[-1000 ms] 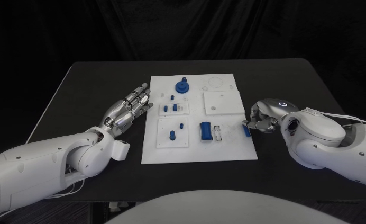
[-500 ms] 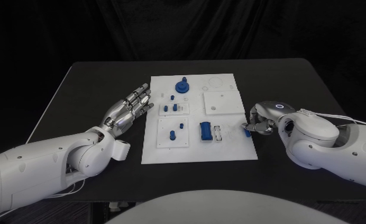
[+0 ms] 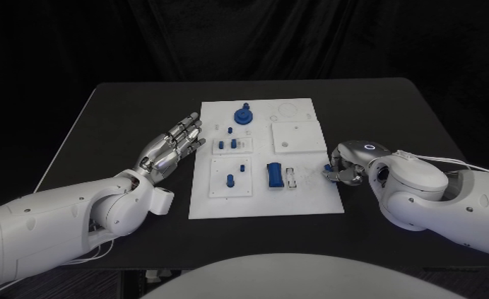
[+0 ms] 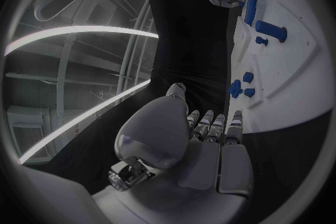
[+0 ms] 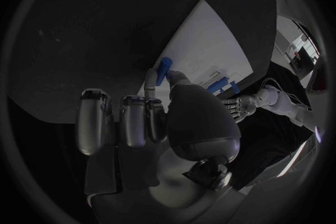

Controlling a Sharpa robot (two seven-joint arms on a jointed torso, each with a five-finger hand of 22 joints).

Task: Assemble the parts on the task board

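Where the task board (image 3: 267, 200) lies flat in the middle of the black table (image 3: 122, 108), the right hand (image 3: 348, 165) sits at its right edge, fingers curled in around a small blue part (image 3: 329, 169) — the right wrist view shows that part (image 5: 164, 70) pinched between the thumb and a finger, right at the board's edge (image 5: 203, 33). The left hand (image 3: 173, 143) rests just off the board's left edge, fingers straight and slightly spread, holding nothing; the left wrist view shows its fingers (image 4: 210, 123) reaching toward the white plate (image 4: 294, 84) without touching it.

On the board itself, a round blue piece with a knob (image 3: 244, 114) stands near the far end. Below it, a cluster of small blue pegs (image 3: 232, 143) stands in a raised white block on the left side, beside a plain white square block (image 3: 297, 137). Nearer the robot, 2 more blue pieces (image 3: 237, 174) sit in another white block, and a larger blue cylinder (image 3: 275, 174) lies just beside a pale slotted fitting (image 3: 293, 178) — well apart from the left hand
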